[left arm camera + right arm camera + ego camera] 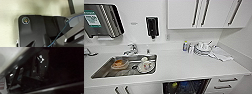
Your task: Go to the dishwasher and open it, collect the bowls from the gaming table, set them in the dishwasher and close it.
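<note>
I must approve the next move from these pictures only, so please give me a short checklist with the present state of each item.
1. Dishwasher open under the counter: ok, dark inside with racks showing.
2. Something blue inside the dishwasher: ok; whether it is a bowl, cannot tell.
3. Orange-red bowl loaded: cannot tell.
4. Sink holds dishes, apart from the dishwasher: ok.
5. Left pincer and right pincer, open or shut: cannot tell.
</note>
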